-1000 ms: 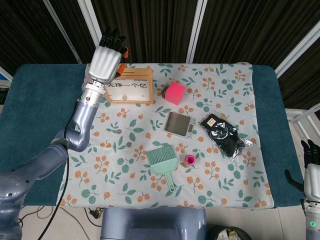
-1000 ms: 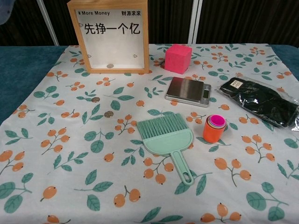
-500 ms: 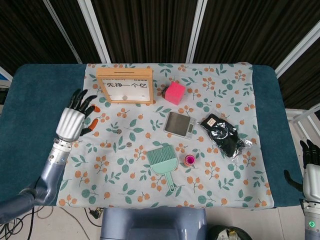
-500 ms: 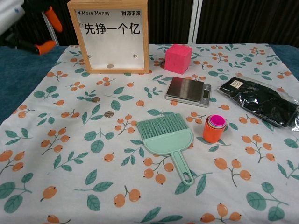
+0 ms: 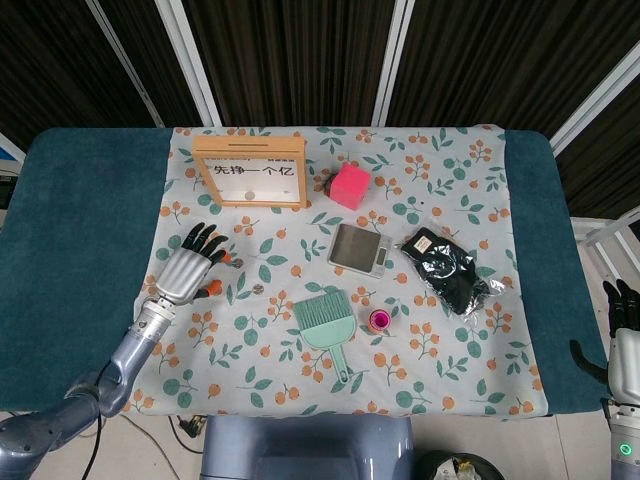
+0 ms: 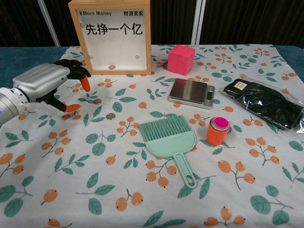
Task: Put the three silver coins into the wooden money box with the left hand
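Observation:
The wooden money box [image 5: 250,172] [image 6: 111,35] stands upright at the back left of the floral cloth, and one silver coin [image 6: 112,67] lies inside it behind the clear front. Two silver coins lie on the cloth in front of it: one [image 5: 238,263] [image 6: 97,101] nearer the box, one [image 5: 257,288] [image 6: 110,116] closer to me. My left hand [image 5: 190,268] [image 6: 47,85] hovers just left of these coins, empty, its orange-tipped fingers spread toward them. My right hand [image 5: 622,345] hangs off the table's right edge, holding nothing.
A pink cube [image 5: 350,185] sits right of the box. A silver scale [image 5: 358,249], a black packet [image 5: 448,268], a green brush [image 5: 326,325] and a stack of orange-pink cups [image 5: 379,321] occupy the middle and right.
My left hand has come away from above the money box, swung down along the left side, and now sits low beside the two coins on the cloth. The right hand has not moved.

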Motion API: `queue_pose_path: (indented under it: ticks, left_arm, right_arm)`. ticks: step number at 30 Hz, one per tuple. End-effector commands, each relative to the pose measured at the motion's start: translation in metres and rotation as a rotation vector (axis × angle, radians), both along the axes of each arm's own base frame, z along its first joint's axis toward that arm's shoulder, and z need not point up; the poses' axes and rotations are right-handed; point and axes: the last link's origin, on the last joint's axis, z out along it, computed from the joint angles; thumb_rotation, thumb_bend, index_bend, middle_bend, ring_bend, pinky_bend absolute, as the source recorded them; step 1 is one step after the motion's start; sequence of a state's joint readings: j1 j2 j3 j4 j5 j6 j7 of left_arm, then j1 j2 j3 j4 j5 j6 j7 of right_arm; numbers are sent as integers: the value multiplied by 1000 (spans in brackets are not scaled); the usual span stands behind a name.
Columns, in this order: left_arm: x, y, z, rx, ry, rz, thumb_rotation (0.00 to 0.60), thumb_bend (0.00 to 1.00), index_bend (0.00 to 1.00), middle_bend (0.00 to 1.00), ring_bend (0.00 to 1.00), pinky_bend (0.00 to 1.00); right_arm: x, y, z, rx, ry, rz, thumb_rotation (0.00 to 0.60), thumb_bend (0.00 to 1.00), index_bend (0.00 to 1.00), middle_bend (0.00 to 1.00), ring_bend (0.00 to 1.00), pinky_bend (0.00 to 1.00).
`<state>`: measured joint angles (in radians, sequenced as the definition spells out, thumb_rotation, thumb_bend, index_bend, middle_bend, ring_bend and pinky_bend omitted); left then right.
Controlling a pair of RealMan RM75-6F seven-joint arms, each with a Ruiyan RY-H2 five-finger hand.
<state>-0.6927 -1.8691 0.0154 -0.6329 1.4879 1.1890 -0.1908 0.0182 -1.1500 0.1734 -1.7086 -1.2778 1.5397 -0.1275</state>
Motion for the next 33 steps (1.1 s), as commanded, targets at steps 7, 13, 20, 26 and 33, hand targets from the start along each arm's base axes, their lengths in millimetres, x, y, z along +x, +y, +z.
queue_pose_path:
  ticks: [7,13,20,26,33]
  left_arm:
    - [12,11,-2,14,-4,-23,600,305,460,173,0,0]
    - [14,15,-7,7,25,-25,600,305,452,173,0,0]
    - [13,20,-15,-12,40,0,600,323,450,172,0,0]
    - [17,23,-18,-11,39,-6,600,348,450,173,0,0]
    - [14,27,-20,-14,59,14,600,346,436,167,0,0]
  right_arm:
    - [1,0,0,-4,-7,1,600,358,27,21,23,0]
    - [-1,0,1,-11,-6,-11,600,358,27,21,24,0]
    - [-1,0,2,-14,-5,-17,600,358,27,21,23,0]
    - [-1,0,2,-16,-5,-16,600,358,27,21,24,0]
    - [-1,0,2,-18,-4,-19,600,358,27,21,23,0]
